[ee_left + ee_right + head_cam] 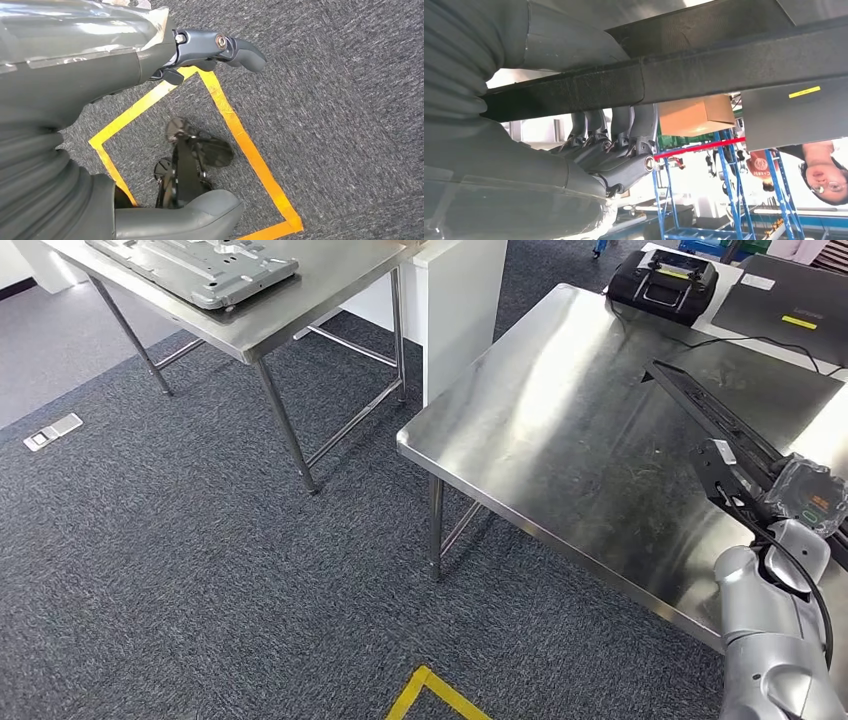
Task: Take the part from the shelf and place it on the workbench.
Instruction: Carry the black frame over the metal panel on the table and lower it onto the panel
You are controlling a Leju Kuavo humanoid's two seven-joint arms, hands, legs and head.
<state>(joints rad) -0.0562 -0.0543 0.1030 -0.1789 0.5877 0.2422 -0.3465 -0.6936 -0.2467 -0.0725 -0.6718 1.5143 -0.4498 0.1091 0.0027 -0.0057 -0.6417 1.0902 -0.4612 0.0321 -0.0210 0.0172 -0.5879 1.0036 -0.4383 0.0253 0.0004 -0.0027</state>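
Observation:
The part (715, 412) is a long, flat black bar. My right hand (790, 495) grips it at its near end and holds it slanting over the right side of the steel workbench (580, 420). In the right wrist view the dark fingers (614, 145) curl around the bar (724, 70). Whether the bar's far end touches the bench top I cannot tell. My left hand (90, 65) hangs over the carpet, fingers (235, 50) and thumb apart, with nothing in it.
A black case (665, 280), a cable and a dark laptop lie at the workbench's far end. A second steel table (290, 315) at the back left carries a grey metal panel (200, 270). Yellow floor tape (430, 695) runs near my feet. A person (824, 170) stands beyond the bench.

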